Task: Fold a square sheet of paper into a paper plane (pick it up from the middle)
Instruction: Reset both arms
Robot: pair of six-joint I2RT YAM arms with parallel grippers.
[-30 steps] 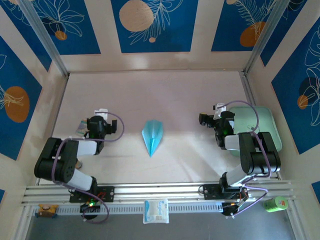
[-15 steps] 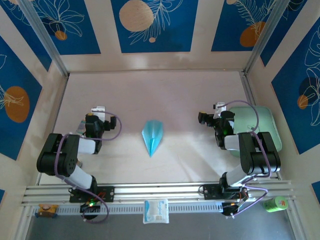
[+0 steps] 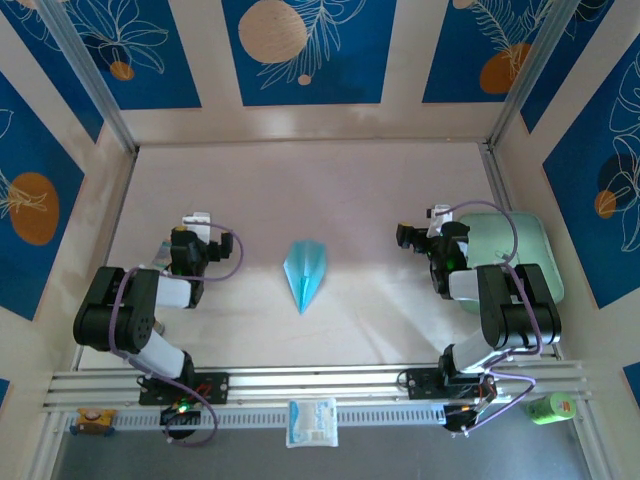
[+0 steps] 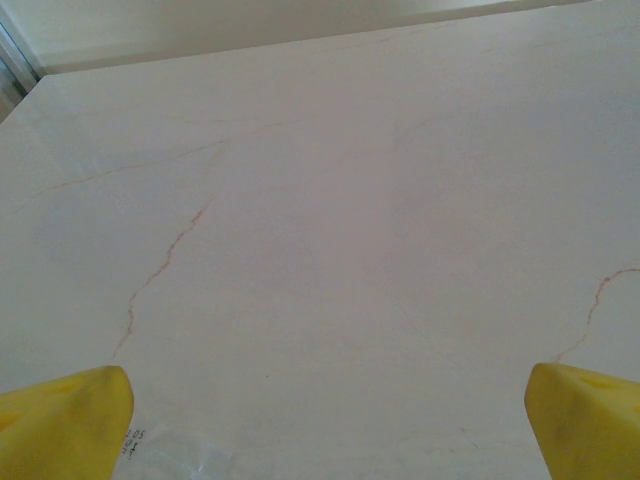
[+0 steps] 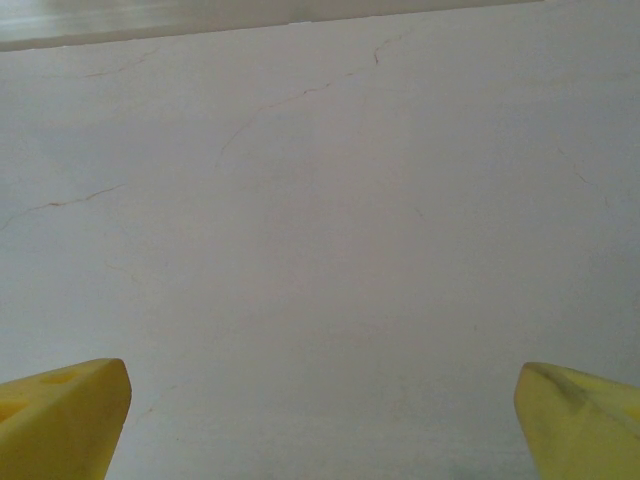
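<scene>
Folding looks finished: the slim, pointed, light blue paper plane [image 3: 305, 274] lies flat on the pale marbled table [image 3: 300, 180], midway between the two arms, nose toward the near edge, touched by nothing. The left gripper [image 3: 192, 230] hovers well to its left. The right gripper [image 3: 420, 236] is well to its right, just beside the mint-green rounded tray [image 3: 535, 250]. Both are spread wide and empty, and each wrist view shows yellow fingertips [image 4: 60, 420] with bare tabletop between them. The plane is probably very light, limp along its wings, easily creased and apt to slide on the smooth table. The best hold would be a gentle pinch across the thicker folded middle at the centre crease, not the thin tip or wing edges.
</scene>
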